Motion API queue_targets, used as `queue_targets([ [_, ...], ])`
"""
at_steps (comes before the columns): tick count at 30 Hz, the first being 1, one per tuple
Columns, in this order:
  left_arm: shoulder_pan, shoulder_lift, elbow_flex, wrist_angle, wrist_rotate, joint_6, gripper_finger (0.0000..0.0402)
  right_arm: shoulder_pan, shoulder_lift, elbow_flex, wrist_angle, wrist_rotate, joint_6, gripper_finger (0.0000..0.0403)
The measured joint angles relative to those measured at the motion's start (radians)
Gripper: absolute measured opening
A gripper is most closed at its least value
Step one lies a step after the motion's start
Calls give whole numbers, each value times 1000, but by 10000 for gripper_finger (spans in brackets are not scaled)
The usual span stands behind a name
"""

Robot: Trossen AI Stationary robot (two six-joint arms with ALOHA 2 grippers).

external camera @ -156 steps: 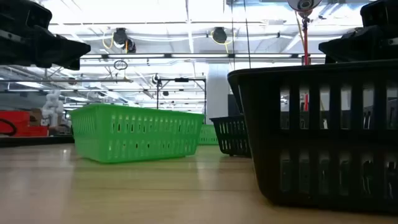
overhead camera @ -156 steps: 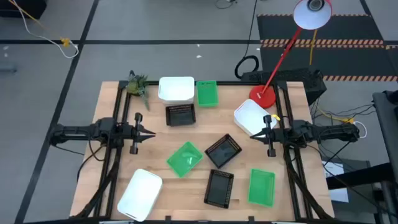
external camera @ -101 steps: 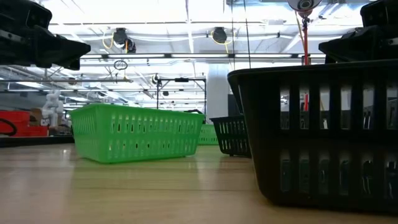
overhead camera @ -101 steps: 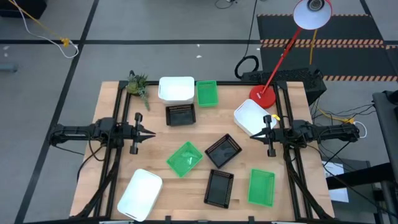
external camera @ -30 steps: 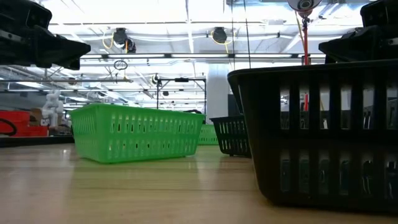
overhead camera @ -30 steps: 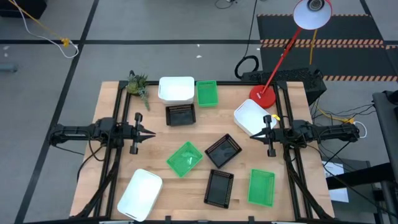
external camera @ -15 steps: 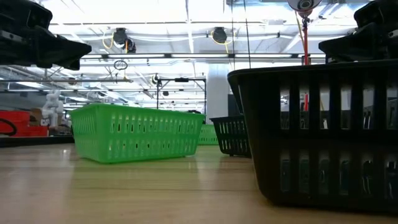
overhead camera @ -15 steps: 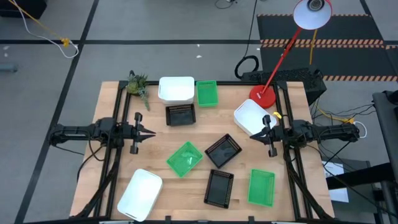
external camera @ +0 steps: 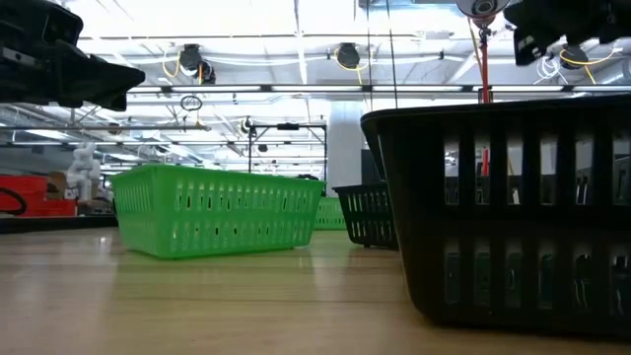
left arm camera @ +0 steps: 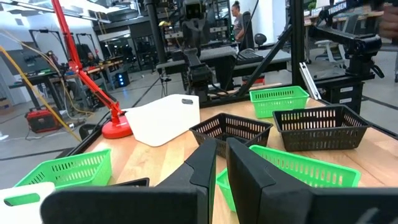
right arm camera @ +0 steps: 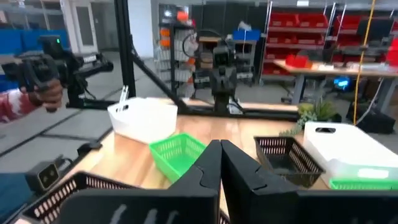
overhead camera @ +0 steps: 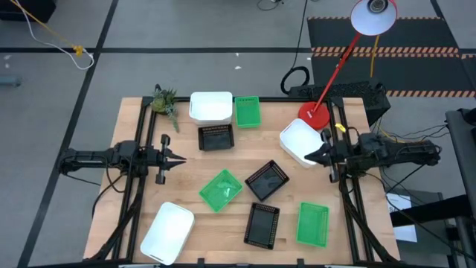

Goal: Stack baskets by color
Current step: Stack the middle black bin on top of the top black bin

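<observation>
baskets [overhead camera: 221, 188] unstacked, spread over table [overhead camera: 134, 201]
right gripper [overhead camera: 309, 155] closed, empty, over white basket [overhead camera: 299, 138]; left gripper [overhead camera: 183, 160] near-closed, empty, left side

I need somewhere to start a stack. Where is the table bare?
Bare wood lies around the left gripper, between the white basket in front and the black basket. The middle and right are crowded, around the green basket.

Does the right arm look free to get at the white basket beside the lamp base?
Probably yes: the right tool is shut and hovers at that white basket; nothing lies between them.
</observation>
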Motion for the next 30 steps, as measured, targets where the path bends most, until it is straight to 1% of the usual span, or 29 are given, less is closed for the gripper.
queue_targets([
  [7, 0, 0, 0, -1, 0, -10, 42, 0, 162, 195, -99, 0, 13, 0],
  [11, 0, 0, 0, -1, 0, -21, 42, 0, 253, 302, -163, 0, 48, 0],
  [18, 0, 0, 0, -1, 0, -23, 42, 0, 382, 470, -276, -1, 53, 0],
  [30, 0, 0, 0, -1, -2, -23, 42, 0, 594, 772, -526, -1, 75, 0],
])
